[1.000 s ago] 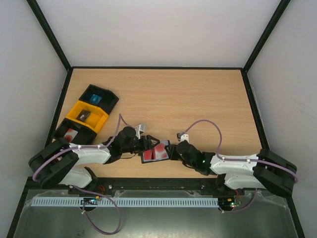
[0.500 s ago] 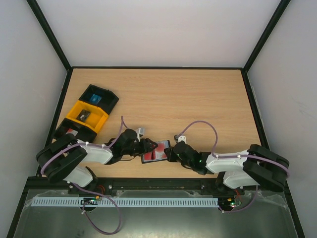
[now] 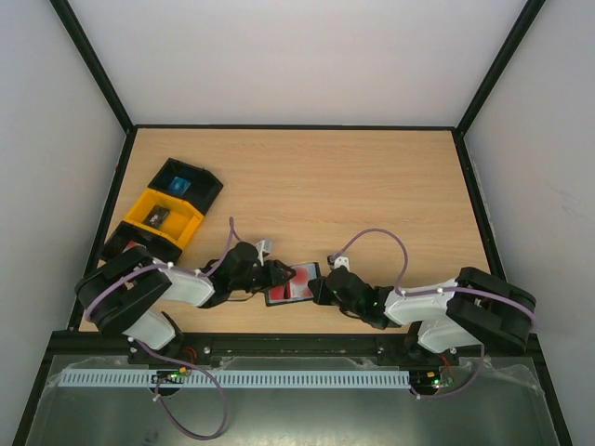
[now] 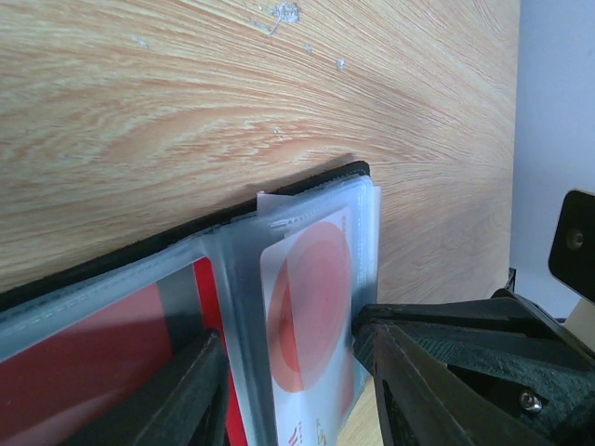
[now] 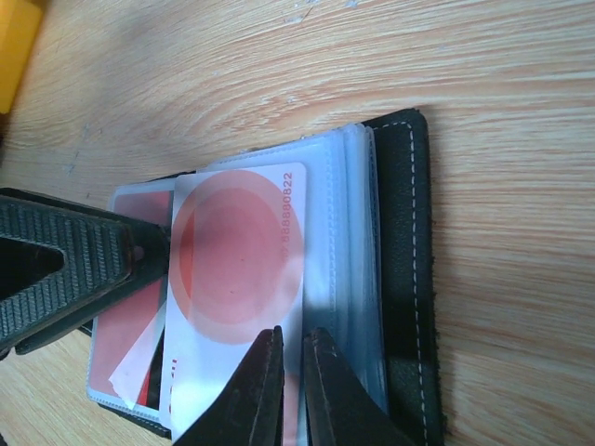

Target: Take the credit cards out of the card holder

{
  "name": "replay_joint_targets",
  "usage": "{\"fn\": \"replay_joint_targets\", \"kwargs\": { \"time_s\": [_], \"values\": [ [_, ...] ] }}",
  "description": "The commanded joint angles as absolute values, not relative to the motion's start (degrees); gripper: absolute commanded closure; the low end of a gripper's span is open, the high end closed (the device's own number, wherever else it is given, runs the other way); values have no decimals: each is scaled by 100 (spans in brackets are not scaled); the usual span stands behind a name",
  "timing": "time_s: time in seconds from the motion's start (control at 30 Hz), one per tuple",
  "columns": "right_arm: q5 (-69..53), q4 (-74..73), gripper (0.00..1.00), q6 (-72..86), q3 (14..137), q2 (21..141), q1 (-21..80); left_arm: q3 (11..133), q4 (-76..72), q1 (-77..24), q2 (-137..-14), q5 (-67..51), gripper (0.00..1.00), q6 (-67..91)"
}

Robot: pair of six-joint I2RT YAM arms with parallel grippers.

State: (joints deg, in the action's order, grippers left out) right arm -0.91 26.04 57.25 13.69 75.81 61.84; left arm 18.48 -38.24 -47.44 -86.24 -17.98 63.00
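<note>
right jaws nearly shut at the edge of a red-and-white credit card in the card holder; left jaws apart, straddling the card holder's clear leaves.

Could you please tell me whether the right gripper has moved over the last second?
Yes. The right gripper has come down toward the card holder.

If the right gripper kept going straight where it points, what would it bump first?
The red-circle card, poking out of the holder. The right gripper has its tips right at that card's edge, though whether they touch it is hard to tell.
</note>
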Motion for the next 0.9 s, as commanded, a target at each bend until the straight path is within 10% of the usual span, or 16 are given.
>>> {"fn": "replay_joint_targets", "kwargs": {
  "time_s": [0.0, 0.87],
  "values": [
    [-179, 2585, 91, 5801, 1232, 7810, 6192, 1749, -4161, -4723, -8886, -1843, 56, 6294],
    [-20, 2611, 91, 5881, 1202, 7967, 6190, 1718, -3811, -4748, -8470, -1688, 94, 6292]
  ]
}}
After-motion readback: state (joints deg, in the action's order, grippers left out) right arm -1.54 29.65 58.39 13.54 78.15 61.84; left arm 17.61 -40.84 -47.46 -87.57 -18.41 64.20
